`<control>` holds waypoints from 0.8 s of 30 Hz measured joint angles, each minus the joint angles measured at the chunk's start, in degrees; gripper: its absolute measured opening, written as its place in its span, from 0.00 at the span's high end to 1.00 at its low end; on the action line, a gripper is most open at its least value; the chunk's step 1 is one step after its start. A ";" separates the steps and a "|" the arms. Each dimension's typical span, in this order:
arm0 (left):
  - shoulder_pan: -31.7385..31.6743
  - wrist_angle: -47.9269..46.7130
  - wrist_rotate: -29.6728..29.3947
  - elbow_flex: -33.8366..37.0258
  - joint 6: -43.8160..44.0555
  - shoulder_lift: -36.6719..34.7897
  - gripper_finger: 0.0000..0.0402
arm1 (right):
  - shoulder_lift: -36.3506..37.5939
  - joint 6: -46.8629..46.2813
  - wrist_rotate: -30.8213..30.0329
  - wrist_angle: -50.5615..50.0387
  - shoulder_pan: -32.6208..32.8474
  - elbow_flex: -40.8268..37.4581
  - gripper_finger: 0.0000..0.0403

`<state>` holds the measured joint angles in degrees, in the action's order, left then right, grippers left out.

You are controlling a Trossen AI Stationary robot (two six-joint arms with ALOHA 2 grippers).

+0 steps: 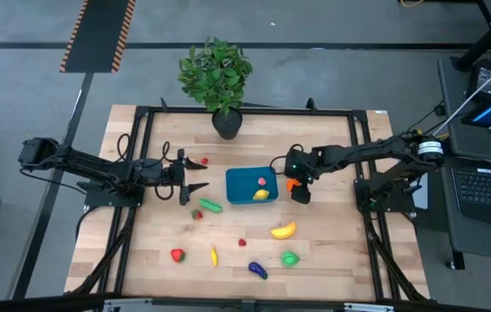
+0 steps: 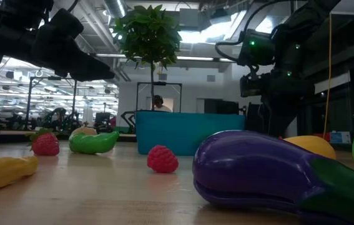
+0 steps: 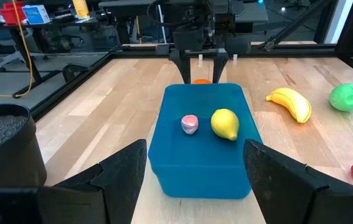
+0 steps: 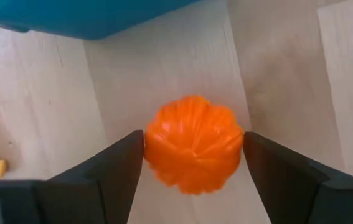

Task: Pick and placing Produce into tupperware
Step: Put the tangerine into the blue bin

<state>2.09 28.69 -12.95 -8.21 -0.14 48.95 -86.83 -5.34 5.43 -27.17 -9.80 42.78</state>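
Observation:
The teal tupperware (image 1: 252, 185) sits mid-table on its base and holds a yellow lemon (image 3: 225, 123) and a small pink piece (image 3: 190, 124). Just off its right end, a ribbed orange toy (image 4: 192, 144) rests on the wood. My right gripper (image 4: 193, 143) points steeply down over it, open, with one finger on each side; it also shows in the high view (image 1: 295, 186). My left gripper (image 3: 195, 144) is open and holds nothing. It hovers left of the tupperware, pointing toward it. My right gripper comes at the orange toy from above, and its two fingers (image 4: 123, 168) flank the toy's opposite sides (image 4: 154, 146). The toy lies on the table. I cannot tell whether the fingers touch it.
Loose produce lies on the near half: a banana (image 1: 283, 230), a green fruit (image 1: 290, 258), an eggplant (image 1: 257, 270), a strawberry (image 1: 177, 255), a yellow piece (image 1: 214, 256), a raspberry (image 1: 242, 243) and a green vegetable (image 1: 210, 205). A potted plant (image 1: 226, 121) stands at the far edge.

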 joint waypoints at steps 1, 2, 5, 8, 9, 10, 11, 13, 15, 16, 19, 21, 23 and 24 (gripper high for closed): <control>0.00 0.00 0.00 0.00 0.00 0.00 0.35 | -0.20 -0.04 0.00 0.15 0.00 0.00 0.31; 0.00 0.00 0.00 0.00 -0.02 0.00 0.35 | -0.43 -0.17 0.00 0.23 0.00 0.00 0.31; 0.01 -0.02 0.00 0.00 -0.02 0.00 0.35 | -1.30 -0.17 0.02 0.27 0.00 0.00 0.31; 0.00 -0.07 0.00 0.00 -0.01 0.00 0.35 | -2.44 -0.15 0.02 0.54 0.00 0.00 0.31; 0.00 -0.07 0.00 0.00 0.00 0.00 0.35 | -2.84 -0.15 0.02 0.91 0.00 0.00 0.31; 0.00 -0.16 -0.02 0.00 0.00 0.00 0.35 | -3.13 -0.17 0.02 1.13 0.00 0.00 0.31; 0.00 -0.22 0.00 0.00 0.00 0.00 0.35 | -3.39 -0.17 0.02 1.24 0.00 0.00 0.31; 0.00 -0.30 -0.02 0.00 -0.01 0.00 0.35 | -3.70 -0.19 -0.03 1.59 0.00 0.00 0.31; 0.00 -0.48 -0.02 0.00 0.00 0.00 0.35 | -3.89 -0.22 -0.04 1.78 0.00 0.02 0.31; 0.02 -0.47 -0.02 0.00 -0.02 0.00 0.35 | -3.89 -0.22 -0.04 1.79 0.00 0.02 0.31; 0.01 -0.50 -0.02 0.00 -0.01 0.00 0.35 | -3.91 -0.40 -0.04 1.83 0.00 0.02 0.31; 0.00 -0.55 -0.02 0.00 0.00 0.00 0.35 | -3.94 -0.42 -0.04 1.85 0.00 0.02 0.32; 0.00 -0.61 -0.02 0.00 0.00 0.00 0.35 | -3.94 -0.47 -0.07 1.90 0.00 0.02 0.33; 0.00 -0.63 -0.02 0.00 0.00 0.00 0.35 | -3.95 -0.58 -0.09 1.90 0.00 0.02 0.34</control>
<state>2.09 28.05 -12.97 -8.21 -0.14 48.95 -90.77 -5.92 5.34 -25.27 -9.80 42.81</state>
